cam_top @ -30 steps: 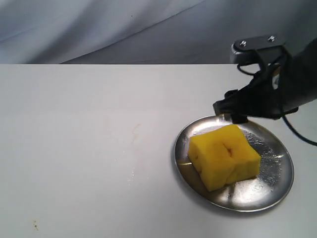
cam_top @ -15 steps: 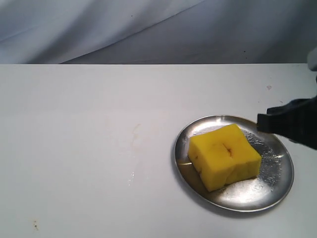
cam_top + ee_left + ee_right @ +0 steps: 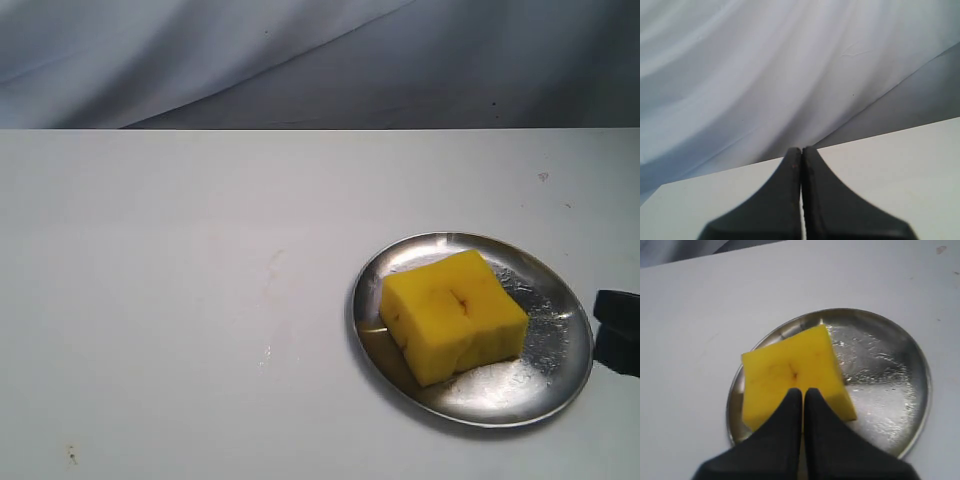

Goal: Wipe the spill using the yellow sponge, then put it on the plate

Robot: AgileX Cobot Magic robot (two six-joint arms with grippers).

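The yellow sponge (image 3: 453,315) lies on the left half of the silver plate (image 3: 545,340), with nothing holding it. In the right wrist view the sponge (image 3: 790,370) and the wet plate (image 3: 880,370) sit below my right gripper (image 3: 802,390), which is shut and empty, lifted clear of them. Only a black edge of that gripper (image 3: 618,305) shows at the right border of the exterior view. My left gripper (image 3: 801,149) is shut with nothing in it, facing the backdrop over the table edge. No amber puddle shows; only a faint streak (image 3: 270,275) marks the table.
A grey-white cloth backdrop (image 3: 300,60) hangs behind the white table (image 3: 150,300). Small specks (image 3: 72,455) sit near the front left corner of the table.
My right gripper has pulled away from above the plate's far rim to the right, almost out of the exterior view. The sponge and plate have stayed put.
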